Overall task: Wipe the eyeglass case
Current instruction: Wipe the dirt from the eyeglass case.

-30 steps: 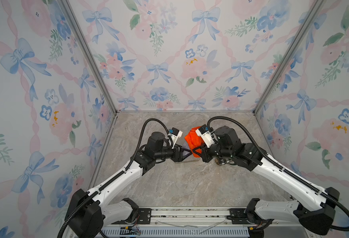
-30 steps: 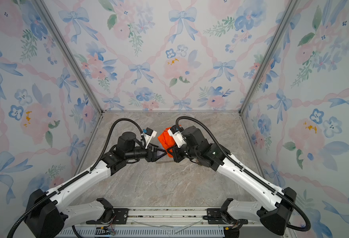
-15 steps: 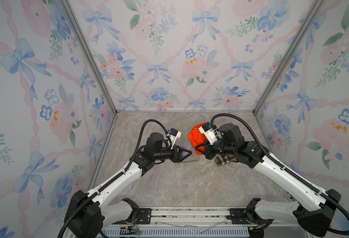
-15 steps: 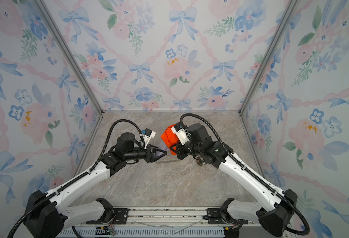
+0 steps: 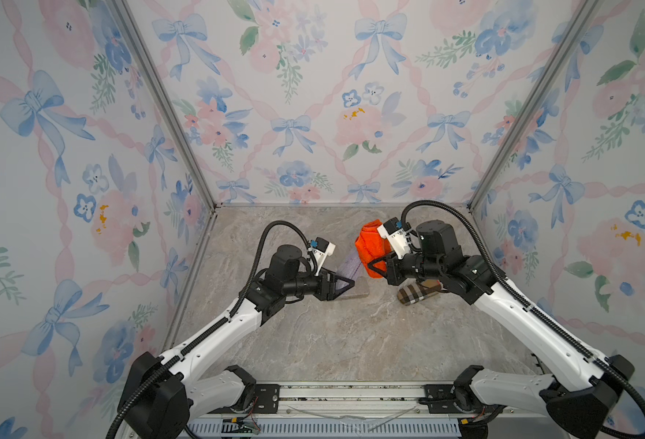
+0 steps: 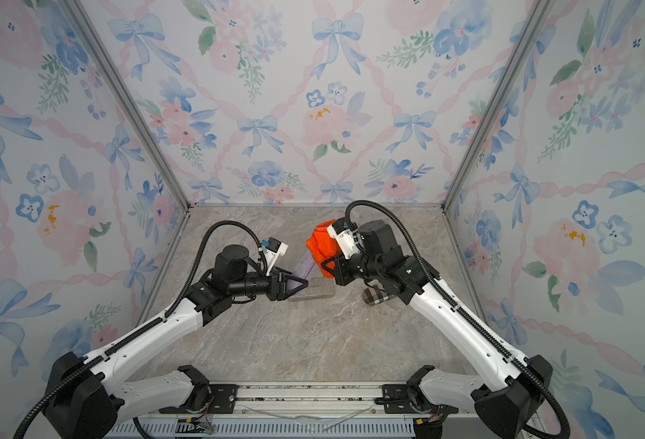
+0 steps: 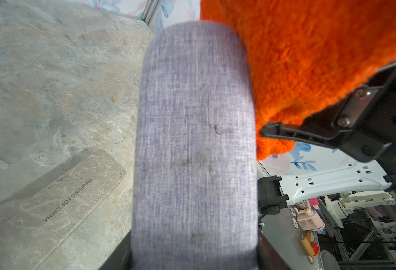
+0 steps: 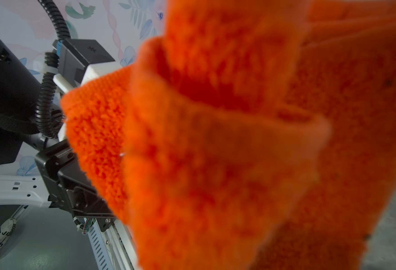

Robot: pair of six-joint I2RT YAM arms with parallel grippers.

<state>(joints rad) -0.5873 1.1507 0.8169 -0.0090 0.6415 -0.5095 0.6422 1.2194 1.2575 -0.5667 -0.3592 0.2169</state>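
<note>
Above the middle of the counter (image 5: pixel 332 342), the left gripper (image 5: pixel 345 284) is clamped on the near end of the lilac eyeglass case (image 7: pixel 192 140), holding it tilted off the surface, while the right gripper (image 5: pixel 375 269) is closed on a bunched orange cloth (image 5: pixel 370 247) just beside the case's far end. Pinched at one end only, the case could twist or slip out under a firm push from the cloth and drop onto the marbled case (image 7: pixel 59 194) below; too light a pass would merely brush it.
</note>
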